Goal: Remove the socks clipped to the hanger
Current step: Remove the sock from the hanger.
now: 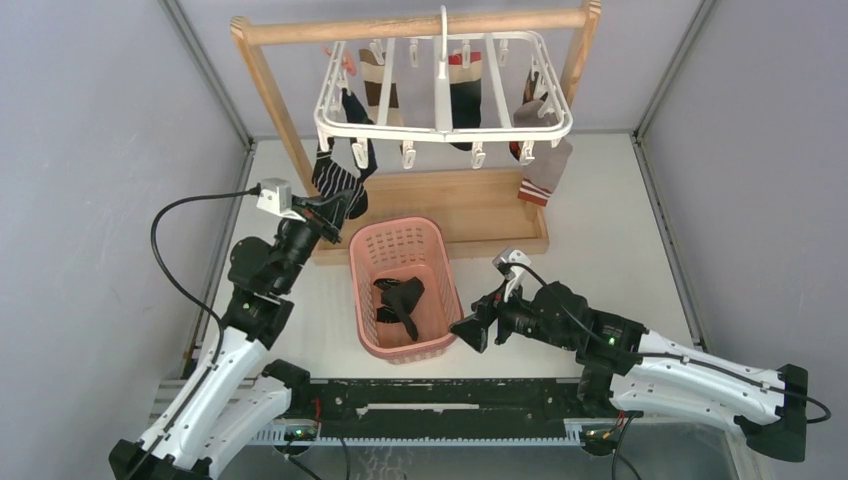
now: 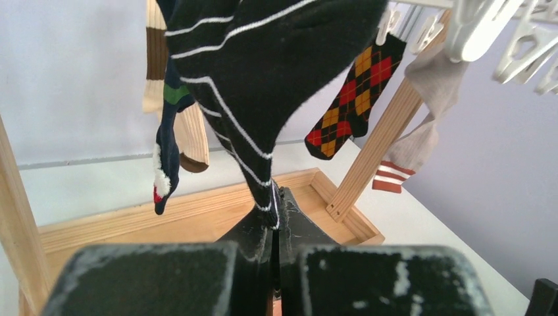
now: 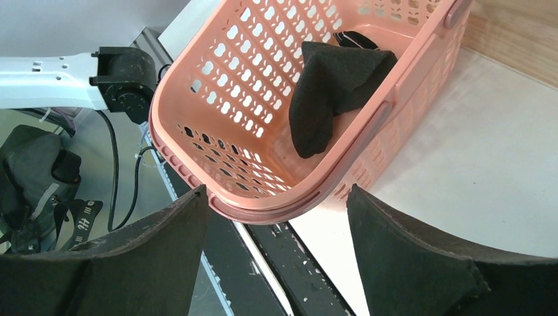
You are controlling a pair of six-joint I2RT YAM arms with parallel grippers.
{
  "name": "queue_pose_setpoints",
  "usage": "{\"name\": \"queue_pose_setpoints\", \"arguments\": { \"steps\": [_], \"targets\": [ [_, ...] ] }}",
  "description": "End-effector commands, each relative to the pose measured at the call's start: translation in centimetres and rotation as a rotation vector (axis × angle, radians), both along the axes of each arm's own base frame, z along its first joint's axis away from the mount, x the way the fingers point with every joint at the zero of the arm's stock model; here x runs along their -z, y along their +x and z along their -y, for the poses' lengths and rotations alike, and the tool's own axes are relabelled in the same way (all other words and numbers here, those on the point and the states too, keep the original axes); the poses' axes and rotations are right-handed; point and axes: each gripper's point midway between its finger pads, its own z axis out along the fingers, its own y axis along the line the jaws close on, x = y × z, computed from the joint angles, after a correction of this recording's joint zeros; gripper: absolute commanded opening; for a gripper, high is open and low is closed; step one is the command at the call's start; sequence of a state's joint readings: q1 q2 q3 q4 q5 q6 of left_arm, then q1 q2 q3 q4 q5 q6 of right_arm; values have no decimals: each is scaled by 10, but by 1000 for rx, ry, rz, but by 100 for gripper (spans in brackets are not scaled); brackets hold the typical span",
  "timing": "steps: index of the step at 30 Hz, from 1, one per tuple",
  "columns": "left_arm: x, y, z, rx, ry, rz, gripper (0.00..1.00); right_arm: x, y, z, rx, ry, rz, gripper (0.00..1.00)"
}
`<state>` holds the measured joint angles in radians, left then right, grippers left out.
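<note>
A white counter [image 1: 620, 250] carries a wooden rack [image 1: 400, 27] along the middle of its far edge. Two robot arms rise from the near edge. The left arm [image 1: 250, 300] reaches up toward the rack's left post, while the right arm [image 1: 600, 335] lies low over the near right part of the counter. The hanger [image 1: 443, 90], a white slatted frame, hooks over the rack's top bar with its clips dangling. A pink basket [image 1: 410, 350] sits between the arms toward the middle of the near edge, just in front of the rack's base, with a plain black sock and a black sock with white stripes lying inside. A grey sock with a red-white cuff [image 1: 548, 170] hangs at the hanger's near right corner. A brown-and-cream banded sock [image 1: 380, 90] and a red-yellow argyle sock [image 2: 352, 99] hang farther back. At the near left corner hangs another black sock with white stripes [image 1: 335, 180]. The left jaws are clenched on its lower end, and whether its clip holds it cannot be told. The right jaws stand released and empty, just beside the basket's near right corner.
</note>
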<state>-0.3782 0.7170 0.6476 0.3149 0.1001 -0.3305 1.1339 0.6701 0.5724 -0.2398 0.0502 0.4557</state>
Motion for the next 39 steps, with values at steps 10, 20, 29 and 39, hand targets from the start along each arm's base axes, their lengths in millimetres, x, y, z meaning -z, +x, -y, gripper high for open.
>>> {"name": "queue_pose_setpoints", "arguments": {
  "steps": [10,20,29,39],
  "targets": [
    [-51,-24,2,2,1,109,0,-16,2,10,38,36,27,83],
    [-55,-34,10,25,19,113,1,-17,4,10,43,36,39,84],
    [-58,-39,16,25,28,114,1,-18,4,9,42,37,44,84],
    [-60,-45,28,38,49,110,1,-19,4,11,44,37,50,84]
  ]
}}
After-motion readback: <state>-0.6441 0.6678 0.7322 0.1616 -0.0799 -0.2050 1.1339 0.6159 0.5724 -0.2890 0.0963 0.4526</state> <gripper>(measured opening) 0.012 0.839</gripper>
